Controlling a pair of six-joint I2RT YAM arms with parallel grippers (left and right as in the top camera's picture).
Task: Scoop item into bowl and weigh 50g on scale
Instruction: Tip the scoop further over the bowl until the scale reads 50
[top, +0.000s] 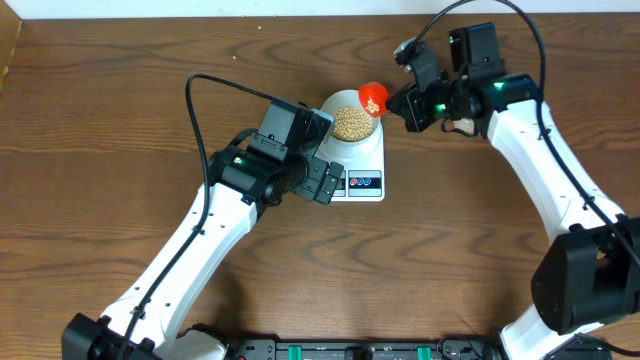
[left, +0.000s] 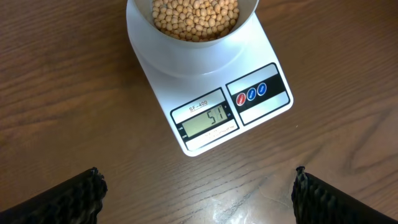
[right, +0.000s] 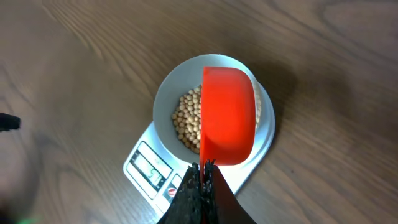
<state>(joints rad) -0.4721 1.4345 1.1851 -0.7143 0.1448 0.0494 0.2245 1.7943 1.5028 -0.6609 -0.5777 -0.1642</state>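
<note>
The scale (left: 163, 96) reads roughly 51: beans (left: 196, 15) in the bowl (right: 165, 93) judged marginally over target. The right hand (right: 202, 171) clamps the scoop (right: 227, 118) at the bowl's 1 o'clock; the left hand (left: 198, 177) gapes, empty.

Dark brown wood-grain tabletop (top: 120, 120) filling every view; soft pale glare (left: 242, 205) on its grain low in the left wrist view.

We are seeing a brown wood-grain table (left: 62, 93) shining faintly, a flat white smooth plastic scale (left: 199, 87), a glossy red plastic scoop (right: 228, 115) and matt tan beans (left: 196, 15).
</note>
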